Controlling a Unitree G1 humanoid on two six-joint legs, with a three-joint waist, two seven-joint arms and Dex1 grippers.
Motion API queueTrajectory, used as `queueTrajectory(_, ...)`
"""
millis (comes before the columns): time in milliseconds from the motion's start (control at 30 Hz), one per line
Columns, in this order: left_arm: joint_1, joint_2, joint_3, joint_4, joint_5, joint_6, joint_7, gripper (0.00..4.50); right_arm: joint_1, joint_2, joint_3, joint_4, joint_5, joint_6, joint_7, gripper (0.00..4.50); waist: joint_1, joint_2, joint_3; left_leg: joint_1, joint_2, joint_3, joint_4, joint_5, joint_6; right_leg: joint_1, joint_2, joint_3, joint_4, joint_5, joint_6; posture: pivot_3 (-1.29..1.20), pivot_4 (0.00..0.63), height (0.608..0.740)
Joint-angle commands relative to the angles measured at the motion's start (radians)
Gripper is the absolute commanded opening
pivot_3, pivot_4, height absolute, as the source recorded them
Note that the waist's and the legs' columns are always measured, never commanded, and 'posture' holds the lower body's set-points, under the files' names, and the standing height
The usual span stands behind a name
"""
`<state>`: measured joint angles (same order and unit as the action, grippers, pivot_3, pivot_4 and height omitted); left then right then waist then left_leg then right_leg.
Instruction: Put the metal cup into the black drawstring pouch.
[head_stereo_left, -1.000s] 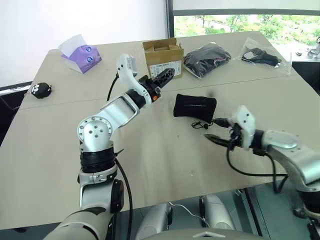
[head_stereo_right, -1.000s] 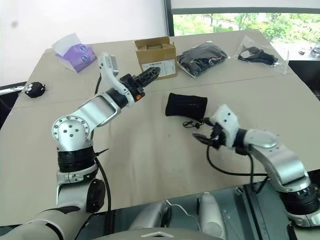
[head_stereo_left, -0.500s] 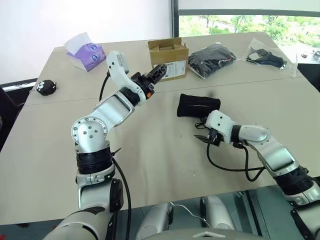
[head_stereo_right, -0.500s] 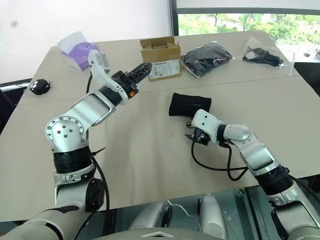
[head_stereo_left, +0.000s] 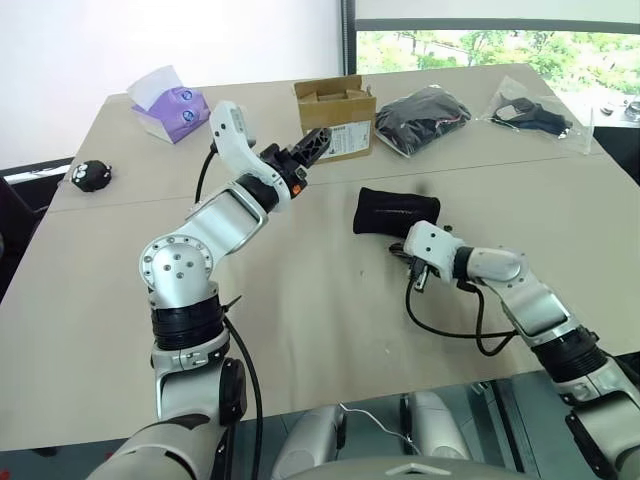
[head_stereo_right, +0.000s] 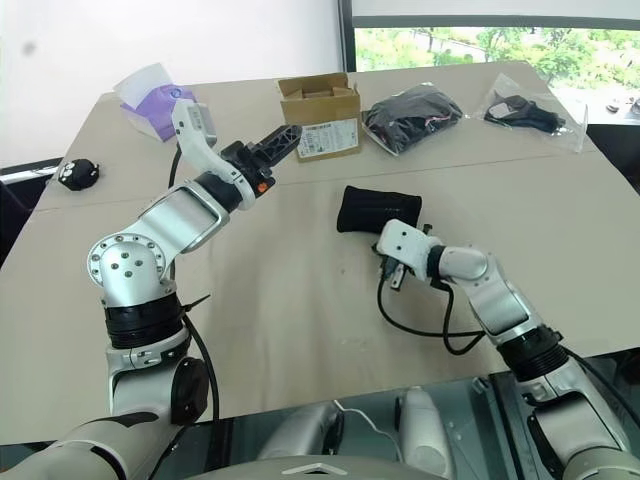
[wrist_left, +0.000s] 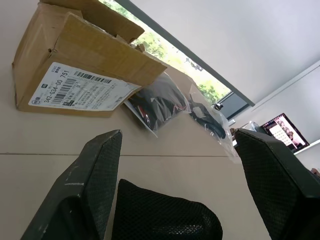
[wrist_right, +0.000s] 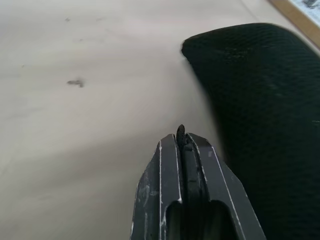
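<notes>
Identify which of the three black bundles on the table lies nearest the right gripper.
The black drawstring pouch, bare fabric mid-table beside the right gripper; the other two sit in clear plastic bags at the far edge.

Beige table (head_stereo_left: 300, 330) w/ centre seam, white wall (head_stereo_left: 150, 40), window (head_stereo_left: 500, 45) w/ greenery.

Both eye views look from the head, forward and down over the bench (head_stereo_left: 300, 330), and share nearly the whole scene. The left wrist view looks low along the bench toward the box (wrist_left: 75, 75) and window. The right wrist view is very near the pouch (wrist_right: 260, 100), which all views share.
</notes>
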<state>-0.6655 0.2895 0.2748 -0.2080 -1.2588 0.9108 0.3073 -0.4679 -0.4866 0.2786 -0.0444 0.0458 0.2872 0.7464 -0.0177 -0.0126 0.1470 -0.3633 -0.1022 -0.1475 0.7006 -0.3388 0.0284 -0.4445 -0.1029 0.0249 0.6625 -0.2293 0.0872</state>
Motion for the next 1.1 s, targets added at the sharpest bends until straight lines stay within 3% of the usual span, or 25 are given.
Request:
queueTrajectory(33,-0.009,0.017,-0.009,-0.035,0.009,0.004,-0.033,3.71,-0.088,0.085,-0.173,-0.127,0.191,0.074,-0.04,0.05,-0.004,0.0,0.0,0.0,0.0,0.0,0.0,0.0,0.0,0.0,0.0,0.0,0.0,0.0,0.0,0.0,0.15,0.74)
queueTrajectory(367,0.079,0.06,-0.085,-0.055,0.142,-0.022,-0.228,3.71,-0.403,0.257,-0.408,-0.131,0.375,0.217,-0.302,0.05,-0.023,0.0,0.0,-0.001,0.0,-0.001,-0.001,0.0,0.0,-0.001,0.0,-0.002,0.0,0.0,0.0,0.0,0.15,0.74)
queueTrajectory(600,-0.005,0.075,-0.214,-0.143,0.372,-0.211,-0.468,3.71,-0.465,0.295,-0.396,-0.177,0.46,0.303,-0.334,0.05,-0.024,0.001,0.0,-0.001,0.0,-0.001,-0.001,0.0,0.0,-0.002,-0.001,-0.002,0.0,0.0,0.0,0.0,0.15,0.74)
queueTrajectory(800,-0.081,0.107,-0.308,-0.094,0.588,-0.348,-0.611,3.71,-0.439,0.299,-0.339,-0.2,0.459,0.316,-0.324,0.05,-0.029,0.002,-0.001,-0.001,0.0,0.001,-0.001,0.0,0.0,-0.002,-0.001,-0.001,0.0,0.0,0.0,0.0,0.15,0.74)
queueTrajectory(900,-0.109,0.124,-0.361,-0.086,0.692,-0.401,-0.672,4.47,-0.431,0.302,-0.322,-0.211,0.461,0.317,-0.325,0.0,-0.028,0.002,0.0,-0.001,0.0,0.0,-0.002,0.0,0.0,-0.002,-0.001,-0.001,0.0,0.0,0.0,0.0,0.15,0.74)
queueTrajectory(1100,-0.113,0.103,-0.38,-0.061,0.773,-0.446,-0.734,4.47,-0.423,0.299,-0.304,-0.227,0.467,0.32,-0.324,0.0,-0.028,0.002,0.0,-0.001,0.0,-0.001,-0.002,0.0,0.0,-0.002,-0.001,-0.002,0.0,0.0,0.0,0.0,0.15,0.74)
